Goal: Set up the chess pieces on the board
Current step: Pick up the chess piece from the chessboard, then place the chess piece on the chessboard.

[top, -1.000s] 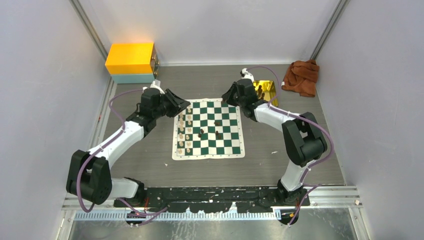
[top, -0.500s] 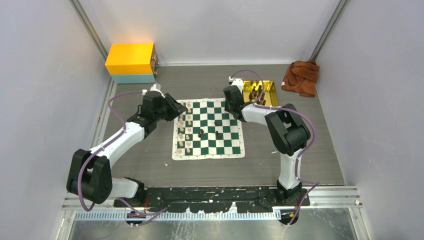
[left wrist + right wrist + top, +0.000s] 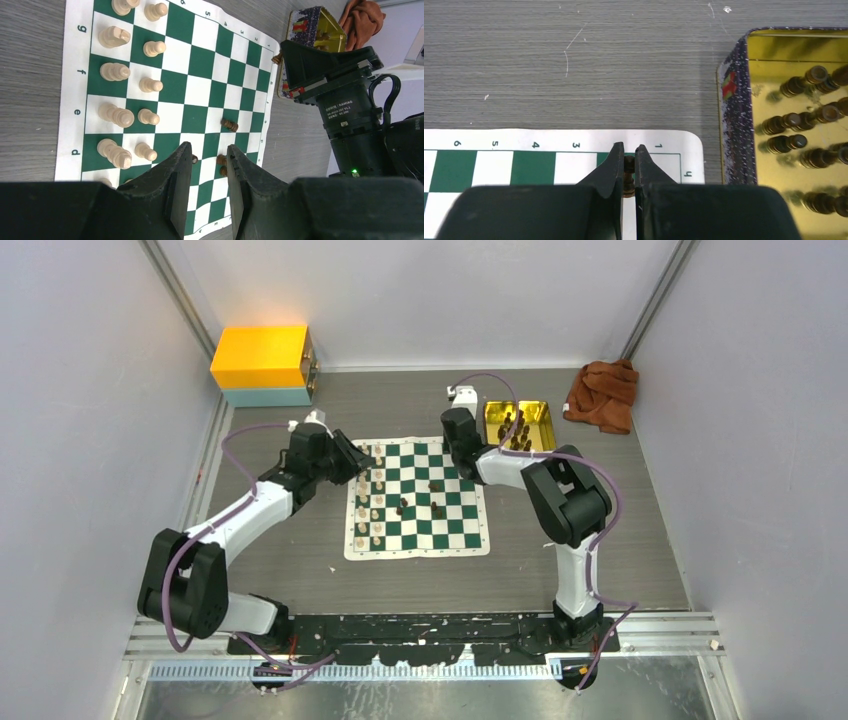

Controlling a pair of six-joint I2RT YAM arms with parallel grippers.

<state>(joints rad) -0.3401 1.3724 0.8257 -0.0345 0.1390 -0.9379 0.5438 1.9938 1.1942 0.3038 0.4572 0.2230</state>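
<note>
The right claw (image 3: 628, 149) pinches a dark piece (image 3: 628, 176) over the far right corner of the board (image 3: 539, 167). The left claw (image 3: 207, 156) hangs narrowly parted, empty, by the cream pieces (image 3: 115, 75).

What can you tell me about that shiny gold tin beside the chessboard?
The tin is an open rectangular box, seemingly metal: mirror-shiny gold inside, dark and speckled outside, with a small red and green mark on one wall. It sits flat on the grey wood-grain table, just off the far right corner of the board, with a narrow strip of table between them. It holds many dark brown chess pieces. Nothing else touches it.
</note>
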